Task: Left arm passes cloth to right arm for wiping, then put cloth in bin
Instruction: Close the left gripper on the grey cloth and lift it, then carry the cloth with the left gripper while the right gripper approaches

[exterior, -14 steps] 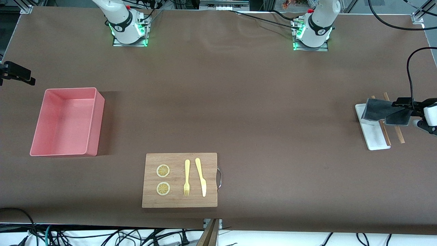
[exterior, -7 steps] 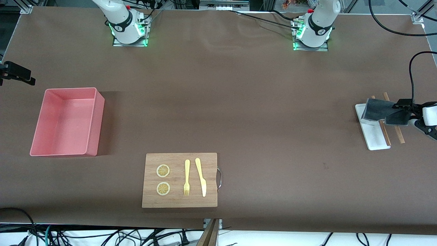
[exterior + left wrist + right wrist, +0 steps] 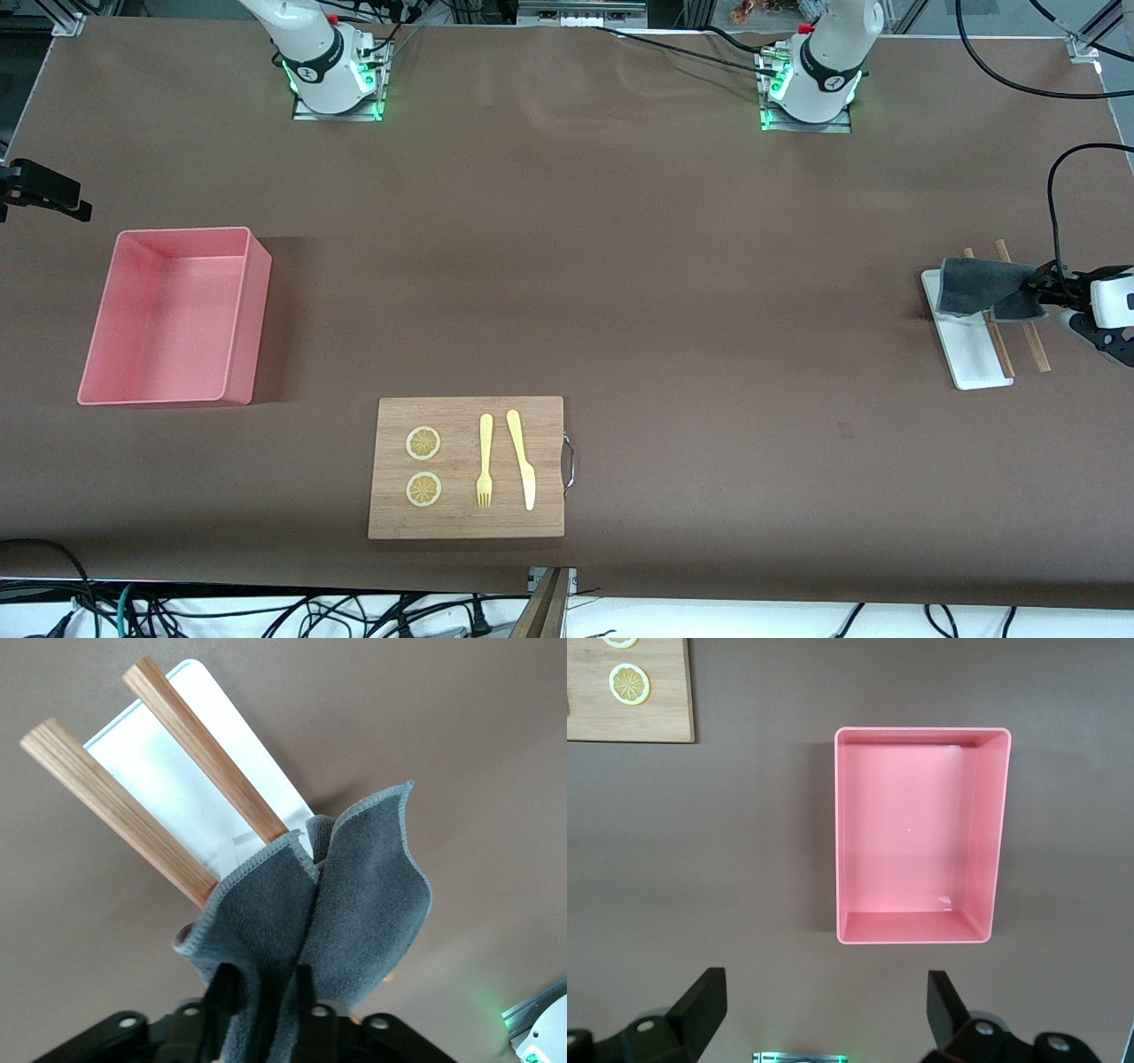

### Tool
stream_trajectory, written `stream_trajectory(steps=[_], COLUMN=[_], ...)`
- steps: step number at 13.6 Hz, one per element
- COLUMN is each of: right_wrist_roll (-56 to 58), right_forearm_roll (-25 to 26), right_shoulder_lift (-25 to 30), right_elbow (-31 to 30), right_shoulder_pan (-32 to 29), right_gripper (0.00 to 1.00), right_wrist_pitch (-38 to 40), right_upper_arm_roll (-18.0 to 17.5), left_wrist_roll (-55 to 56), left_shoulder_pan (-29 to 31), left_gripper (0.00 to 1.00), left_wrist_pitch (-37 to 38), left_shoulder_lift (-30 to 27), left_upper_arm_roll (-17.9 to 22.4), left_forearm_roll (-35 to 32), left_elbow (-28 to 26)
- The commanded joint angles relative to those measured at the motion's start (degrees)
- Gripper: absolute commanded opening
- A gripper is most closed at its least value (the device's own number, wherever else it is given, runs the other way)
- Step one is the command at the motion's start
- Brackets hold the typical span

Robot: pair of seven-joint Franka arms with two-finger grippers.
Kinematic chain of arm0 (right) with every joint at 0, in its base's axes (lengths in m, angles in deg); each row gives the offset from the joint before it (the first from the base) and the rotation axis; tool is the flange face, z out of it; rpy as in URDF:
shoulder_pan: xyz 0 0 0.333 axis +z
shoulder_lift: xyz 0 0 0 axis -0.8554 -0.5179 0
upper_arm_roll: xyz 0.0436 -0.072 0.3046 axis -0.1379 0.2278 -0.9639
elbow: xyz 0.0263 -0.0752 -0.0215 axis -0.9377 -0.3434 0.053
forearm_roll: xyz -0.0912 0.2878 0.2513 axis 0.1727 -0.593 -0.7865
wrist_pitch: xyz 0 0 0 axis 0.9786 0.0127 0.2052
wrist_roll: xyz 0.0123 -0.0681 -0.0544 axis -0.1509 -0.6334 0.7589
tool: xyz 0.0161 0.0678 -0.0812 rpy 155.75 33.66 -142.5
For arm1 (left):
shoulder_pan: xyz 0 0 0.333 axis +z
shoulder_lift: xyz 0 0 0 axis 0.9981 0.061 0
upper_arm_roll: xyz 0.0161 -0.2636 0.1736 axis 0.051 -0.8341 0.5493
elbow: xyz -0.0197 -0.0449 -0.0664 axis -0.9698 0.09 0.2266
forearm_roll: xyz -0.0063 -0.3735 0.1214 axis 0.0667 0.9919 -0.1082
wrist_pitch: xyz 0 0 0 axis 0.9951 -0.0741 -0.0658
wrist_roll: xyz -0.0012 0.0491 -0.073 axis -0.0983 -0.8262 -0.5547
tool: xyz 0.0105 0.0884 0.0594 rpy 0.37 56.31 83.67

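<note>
One cloth (image 3: 354,904), clenched between the left gripper (image 3: 266,992) jaws, hanging about as high over the tray (image 3: 966,354) as a second ago; handover pending. Right gripper (image 3: 824,1005) waiting, jaws spread, above the bin (image 3: 921,837).

The left hand (image 3: 1035,285) is up in the air, its fingers (image 3: 221,992) closing on the cloth. The right hand (image 3: 824,1001) waits high, fingers spread wide.

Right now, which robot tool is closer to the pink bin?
Right. The right tool hangs open above the bin; the left tool grips the cloth over the white tray.
</note>
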Motion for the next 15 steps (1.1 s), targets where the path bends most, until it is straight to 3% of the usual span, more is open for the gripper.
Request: stream_trajectory(steps=[1,5,7,13,15], right_wrist_roll=[0.88,0.88,0.88,0.88,0.79], right_forearm_roll=[-0.11,-0.20,-0.20,-0.20,-0.29], right_shoulder_lift=[0.63,0.63,0.54,0.11,-1.29], right_elbow=[-0.93,-0.93,-0.93,-0.93,-0.93], right_shoulder_pan=[-0.14,-0.05,-0.14,-0.05,0.13], right_gripper=[1.00,1.00,1.00,1.00,1.00], right_wrist_pitch=[-0.81,-1.25,-1.25,-1.25,-1.68], right_upper_arm_roll=[-0.05,-0.05,-0.05,-0.05,-0.14], left_wrist_roll=[-1.45,-0.40,3.63,19.97,26.38], left_shoulder_pan=[0.47,-0.23,-1.02,-11.82,-14.99], left_gripper=[0.00,0.00,0.00,0.00,0.00], left_wrist_pitch=[0.92,2.40,7.13,21.12,21.66], left_shoulder_lift=[0.77,0.42,0.41,0.24,0.24], left_upper_arm_roll=[-0.29,-0.38,-0.55,-0.64,-0.64], left_forearm_roll=[-0.12,1.80,3.66,6.82,11.98], left_elbow=[1.32,2.19,5.69,17.38,18.19])
